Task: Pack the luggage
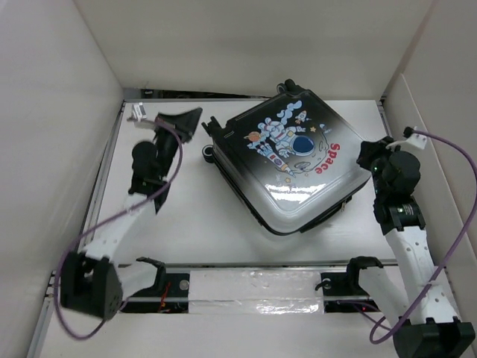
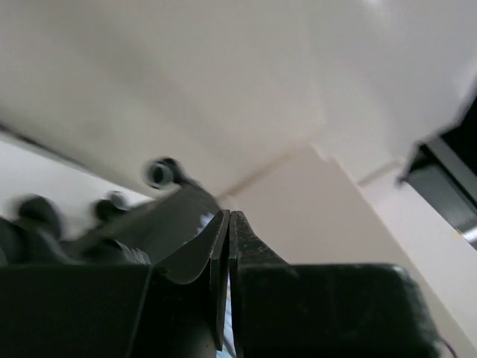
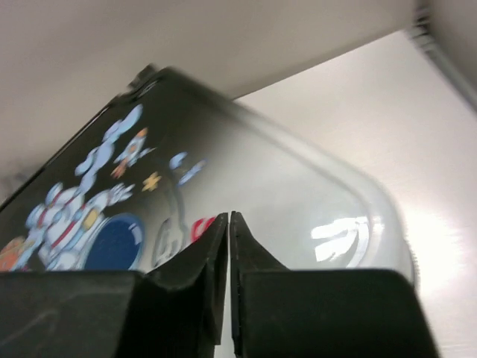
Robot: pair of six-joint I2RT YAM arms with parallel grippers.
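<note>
The left gripper (image 1: 188,119) has its two fingers pressed flat together with nothing between them, which the left wrist view confirms (image 2: 226,218). It is raised near the back left of the table (image 1: 186,216), apart from the case and pointing towards its wheeled end. The right gripper (image 1: 370,154) is likewise closed on nothing, its fingers meeting in the right wrist view (image 3: 227,218). It sits just beside the right corner of the luggage (image 1: 291,160), and whether it touches the shell cannot be told. The small hard-shell suitcase lies flat in the middle of the table, turned at an angle, with the astronaut print and red "Space" lettering facing up and its black wheels (image 1: 208,152) towards the left arm. Its glossy lid (image 3: 223,171) is down on the lower half, so none of the lining or contents can be seen. No loose article shows beside it in any view. As a judgement, the packing looks done or nearly so, with the case shut and both tools empty. The seam is too small to tell whether it is zipped, so fastening it or standing it up may be all that remains.
</note>
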